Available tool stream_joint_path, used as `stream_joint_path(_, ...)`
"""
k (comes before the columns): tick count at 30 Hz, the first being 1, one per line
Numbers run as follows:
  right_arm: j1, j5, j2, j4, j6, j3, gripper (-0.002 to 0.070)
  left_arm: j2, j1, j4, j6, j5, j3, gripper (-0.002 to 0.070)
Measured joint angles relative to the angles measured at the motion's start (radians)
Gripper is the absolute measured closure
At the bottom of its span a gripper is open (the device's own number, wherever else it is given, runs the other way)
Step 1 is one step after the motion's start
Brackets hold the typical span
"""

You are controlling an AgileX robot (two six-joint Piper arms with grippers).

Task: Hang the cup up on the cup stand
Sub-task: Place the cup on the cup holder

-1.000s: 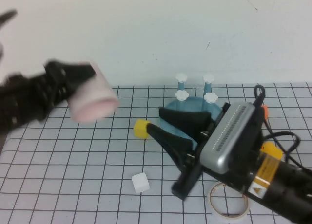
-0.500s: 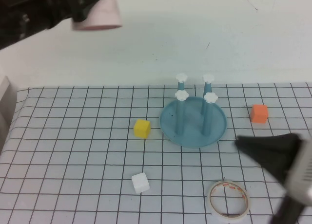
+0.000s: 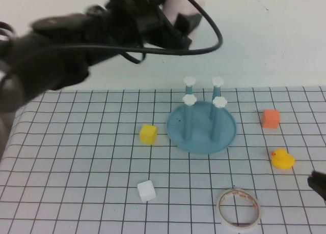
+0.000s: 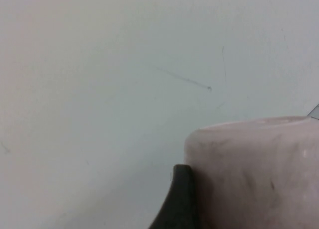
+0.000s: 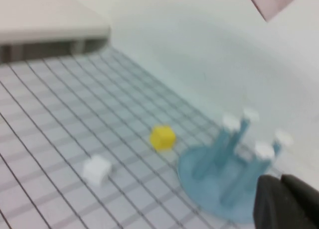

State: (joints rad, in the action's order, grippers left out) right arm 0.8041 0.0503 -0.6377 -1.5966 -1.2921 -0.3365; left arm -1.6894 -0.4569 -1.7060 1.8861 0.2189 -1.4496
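The left gripper [image 3: 175, 15] clamps the cup [image 3: 184, 1] in wide-set jaws high above the cup stand [image 3: 202, 125], apparently to lower it onto a post, while the right gripper [image 5: 286, 201], shut and empty, hovers well away from the stand.

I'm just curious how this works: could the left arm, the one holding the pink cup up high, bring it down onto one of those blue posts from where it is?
Probably yes. The left gripper holds the cup high above the cup stand, with nothing between them. The right gripper, shut, hovers at the table's near right edge, out of the way.
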Motion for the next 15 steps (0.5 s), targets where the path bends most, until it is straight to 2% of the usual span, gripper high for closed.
stream_joint_path(9,0.0,0.128,0.004,-0.002,-0.002,0.145,0.0675,-0.243,-0.006,-0.004,-0.015,-0.018,-0.16,0.0109)
stream_joint_path(15,0.0,0.229,0.004,-0.002,-0.002,0.156,0.0676,-0.391,-0.011,-0.004,-0.024,0.004,-0.314,0.0111)
